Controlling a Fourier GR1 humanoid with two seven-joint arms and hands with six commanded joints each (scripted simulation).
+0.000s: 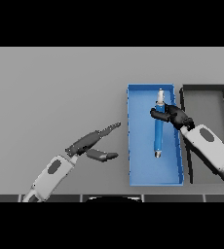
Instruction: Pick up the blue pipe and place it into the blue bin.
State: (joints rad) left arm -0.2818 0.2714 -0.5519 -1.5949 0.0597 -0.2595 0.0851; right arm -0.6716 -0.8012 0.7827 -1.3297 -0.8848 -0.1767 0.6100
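Head view: right robot hand (175,116) pinches blue pipe (159,131) over blue bin (133,146); no writing.

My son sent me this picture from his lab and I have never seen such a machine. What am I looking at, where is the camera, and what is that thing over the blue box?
This is a humanoid robot seen from its own head, looking down at a grey table in front of it. The two white and grey limbs are its arms, each ending in a dark hand. The left hand is over the bare table with its fingers straight, holding nothing. The right hand has its fingers curled round a blue pipe, a slim rod with pale ends. The pipe is within the outline of a blue bin, a shallow open box; whether it already rests on the floor of the bin cannot be told. To the right stands a dark bin beside the blue one.
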